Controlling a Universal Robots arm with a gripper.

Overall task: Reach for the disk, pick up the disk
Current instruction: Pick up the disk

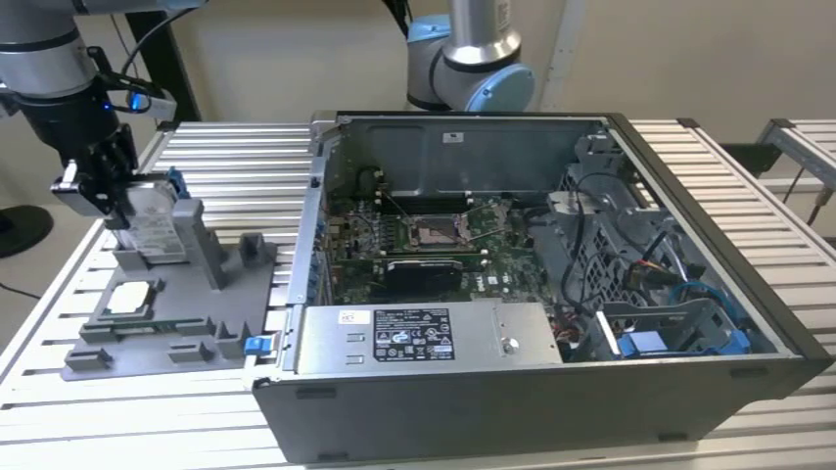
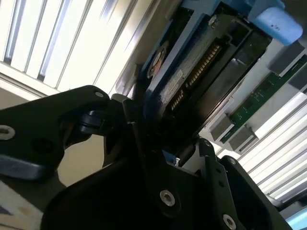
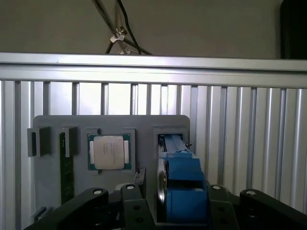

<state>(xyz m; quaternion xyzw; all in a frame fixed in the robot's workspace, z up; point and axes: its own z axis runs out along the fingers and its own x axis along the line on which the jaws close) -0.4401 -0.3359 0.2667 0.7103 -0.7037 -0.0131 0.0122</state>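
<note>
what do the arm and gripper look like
The arm is silver tubing with light-blue joint caps; a blue light glows at its black wrist, with a black cable beside it. The gripper is black, jointed, with silver screws.

1. In the exterior view, the gripper (image 1: 120,201) is covering the disk (image 1: 155,227) along its side towards the exterior view's left, and the grey fixture (image 1: 170,294) is hiding the disk's lower end.
2. The arm (image 1: 46,69) is running out past that picture's upper corner.
3. The computer case (image 1: 523,392) is blocking the base of a second arm (image 1: 471,54) on the far side, and the picture's edge is cutting off that arm's upper part.
4. In the second wrist view, one end of the disk (image 2: 192,81) is in view, and the gripper's dark body is masking the other.
5. In the first wrist view, the blue bracket (image 3: 181,182) is facing the camera and concealing the metal body behind it.
6. The sticker (image 1: 411,334) print is showing too small to read.
</note>
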